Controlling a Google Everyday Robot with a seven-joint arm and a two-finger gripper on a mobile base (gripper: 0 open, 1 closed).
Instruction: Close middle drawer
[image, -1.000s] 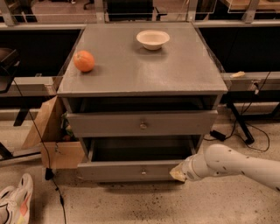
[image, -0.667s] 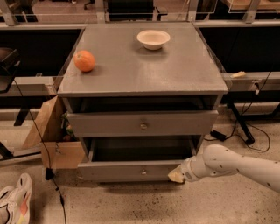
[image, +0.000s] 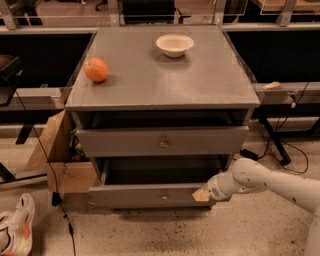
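Observation:
The middle drawer (image: 150, 196) is the low-fronted grey drawer with a small round knob (image: 163, 197). It stands pulled out from the grey cabinet (image: 160, 75), and its dark inside shows. Above it is the taller-fronted drawer (image: 162, 141) with the bigger knob, out only a little. The lowest drawer is hidden. My gripper (image: 202, 194) is at the right end of the middle drawer's front panel, touching or almost touching it. The white arm (image: 260, 180) reaches in from the right.
An orange (image: 96, 69) and a white bowl (image: 174, 44) sit on the cabinet top. An open cardboard box (image: 60, 160) stands left of the cabinet, with a shoe (image: 15, 230) on the floor. Cables and a stand leg (image: 272, 142) lie to the right.
The gripper has stayed at the right end of the middle drawer's front, shifting only slightly. The drawer has not visibly moved.

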